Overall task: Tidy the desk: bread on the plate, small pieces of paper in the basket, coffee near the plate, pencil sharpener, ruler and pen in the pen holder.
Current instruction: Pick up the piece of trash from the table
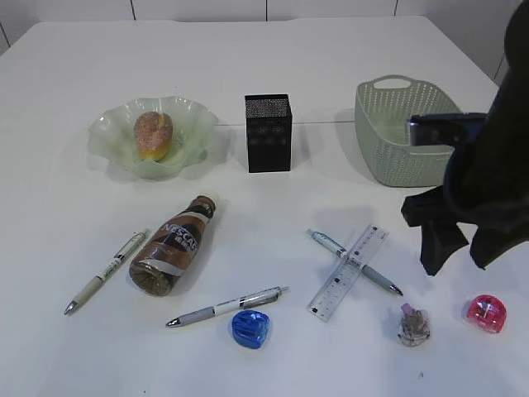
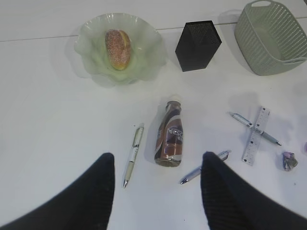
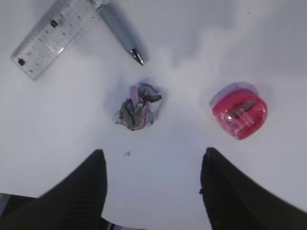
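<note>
Crumpled paper (image 3: pixel 137 106) sits ahead of the right gripper (image 3: pixel 152 184), fingers wide and empty; an off-centre descent could nudge it toward the red sharpener (image 3: pixel 240 111)

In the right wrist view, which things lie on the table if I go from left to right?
Ruler → pen → crumpled paper → pink pencil sharpener.
</note>
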Motion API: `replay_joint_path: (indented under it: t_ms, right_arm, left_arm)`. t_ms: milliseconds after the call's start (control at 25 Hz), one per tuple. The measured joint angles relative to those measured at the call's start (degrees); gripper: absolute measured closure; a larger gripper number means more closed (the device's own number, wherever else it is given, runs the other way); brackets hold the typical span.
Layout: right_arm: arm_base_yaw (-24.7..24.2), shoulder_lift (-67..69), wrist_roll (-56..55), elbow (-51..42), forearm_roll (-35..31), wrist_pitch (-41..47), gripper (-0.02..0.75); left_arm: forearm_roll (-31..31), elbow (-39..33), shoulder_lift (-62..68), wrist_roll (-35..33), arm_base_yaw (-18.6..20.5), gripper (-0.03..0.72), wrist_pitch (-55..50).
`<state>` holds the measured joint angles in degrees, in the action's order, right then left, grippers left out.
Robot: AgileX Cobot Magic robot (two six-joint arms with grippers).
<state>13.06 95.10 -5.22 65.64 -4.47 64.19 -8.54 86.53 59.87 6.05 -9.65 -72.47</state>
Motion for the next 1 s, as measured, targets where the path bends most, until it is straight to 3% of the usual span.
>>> replay_joint_path:
  t_ms: [280, 560, 1000]
  right_arm:
    - [0.0, 4.5, 1.8, -0.1, -6.0, -0.6, 0.258]
    - [0.0, 6.5, 2.2, -0.1, -6.7, -1.5, 0.176]
    - [1.8, 9.4, 2.3, -1.1, -7.1, -3.2, 0.171]
  left_arm:
    - [0.0, 0.0, 0.0, 0.0, 0.0, 0.287, 0.0]
    - [0.0, 0.0, 0.0, 0.0, 0.0, 0.287, 0.0]
    - [0.0, 0.0, 0.0, 0.0, 0.0, 0.287, 0.0]
